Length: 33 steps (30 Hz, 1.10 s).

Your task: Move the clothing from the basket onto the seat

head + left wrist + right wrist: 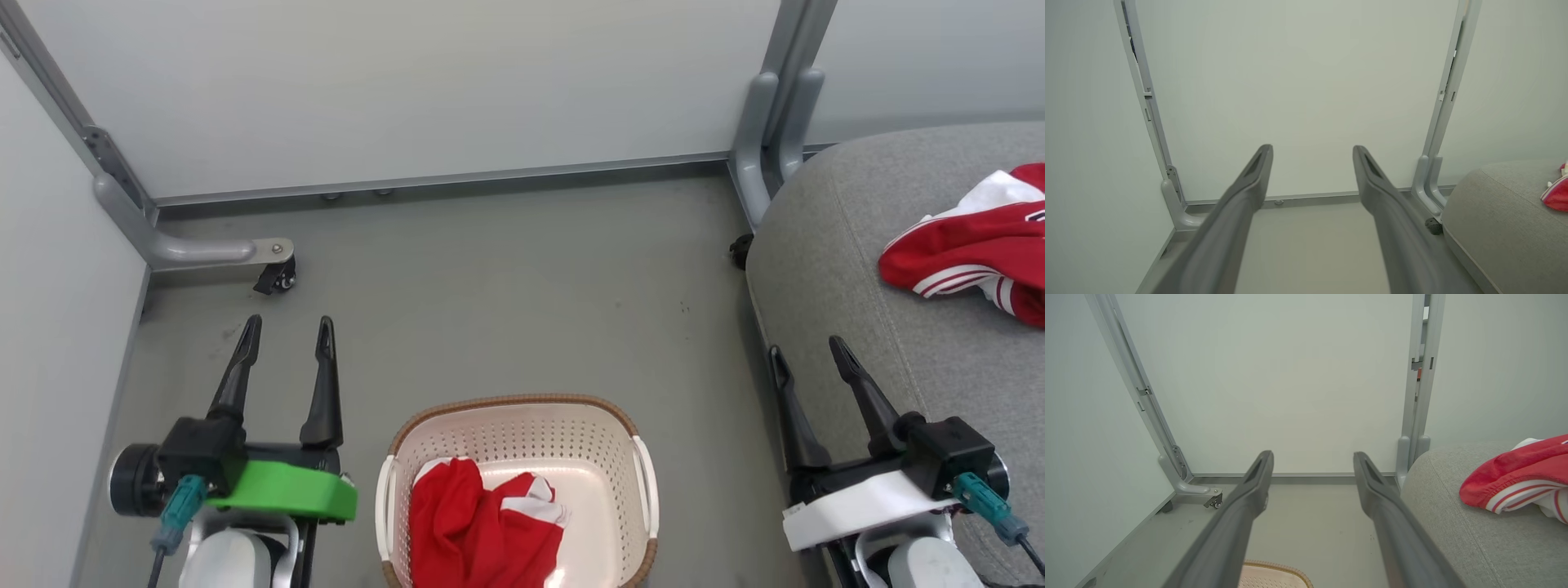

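Wide-apart fingers (1248,500) over grey floor (1310,526), basket (1280,563) rim at bottom, red clothing (1511,477) on seat (1453,526) at right

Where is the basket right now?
In the head view, the basket sits on the floor at bottom middle, between the left tool and right tool.

You get open floor (506,286) beyond the basket (514,402); partition panels (408,82) close ahead and left, the couch cushion (824,269) blocks right.

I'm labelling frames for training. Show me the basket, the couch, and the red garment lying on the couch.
Basket (522,400): head view, far brown rim.
Couch (824,269): head view, bare grey cushion.
Red garment (1506,473): right wrist view, red upper fold.
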### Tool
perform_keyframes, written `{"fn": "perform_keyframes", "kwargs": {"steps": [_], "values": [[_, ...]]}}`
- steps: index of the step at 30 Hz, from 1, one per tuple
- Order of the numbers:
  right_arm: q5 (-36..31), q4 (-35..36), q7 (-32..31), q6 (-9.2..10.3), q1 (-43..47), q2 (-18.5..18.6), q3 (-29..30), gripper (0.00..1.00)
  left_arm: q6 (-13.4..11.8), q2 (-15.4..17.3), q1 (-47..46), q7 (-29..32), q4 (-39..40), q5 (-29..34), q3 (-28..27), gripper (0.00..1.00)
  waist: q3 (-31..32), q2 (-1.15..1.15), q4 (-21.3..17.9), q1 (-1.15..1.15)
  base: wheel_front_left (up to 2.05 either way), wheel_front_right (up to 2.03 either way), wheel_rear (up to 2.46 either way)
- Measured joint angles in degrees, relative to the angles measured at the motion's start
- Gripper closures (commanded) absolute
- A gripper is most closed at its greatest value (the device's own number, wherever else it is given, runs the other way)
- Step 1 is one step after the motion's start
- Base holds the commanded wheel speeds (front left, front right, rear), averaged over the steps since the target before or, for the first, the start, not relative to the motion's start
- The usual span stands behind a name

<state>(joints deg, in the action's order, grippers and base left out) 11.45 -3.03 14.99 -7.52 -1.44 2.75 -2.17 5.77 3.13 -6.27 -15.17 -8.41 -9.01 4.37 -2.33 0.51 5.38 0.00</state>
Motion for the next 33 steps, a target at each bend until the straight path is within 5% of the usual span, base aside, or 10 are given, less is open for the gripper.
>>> {"fn": "perform_keyframes", "kwargs": {"steps": [10,18,33], "values": [[-0.9,2.4,0.0,0.0,-6.6,0.0,-1.3,0.0,1.4,1.5,-13.6,0.0,-10.0,-0.4,7.0,0.0,-5.7,0.0,-2.8,0.0,0.0,0.0,0.0],[-0.8,4.7,0.0,0.0,-13.9,0.0,-2.8,0.0,1.6,3.8,-24.4,0.0,-22.3,-1.5,17.8,0.0,-13.0,0.0,-6.2,0.0,0.0,0.0,0.0],[-0.1,8.4,0.0,0.0,-23.6,0.0,-4.7,0.0,1.6,6.5,-36.1,0.0,-42.0,-5.0,32.0,0.0,-28.1,0.0,-12.3,0.0,0.0,0.0,0.0]]}}
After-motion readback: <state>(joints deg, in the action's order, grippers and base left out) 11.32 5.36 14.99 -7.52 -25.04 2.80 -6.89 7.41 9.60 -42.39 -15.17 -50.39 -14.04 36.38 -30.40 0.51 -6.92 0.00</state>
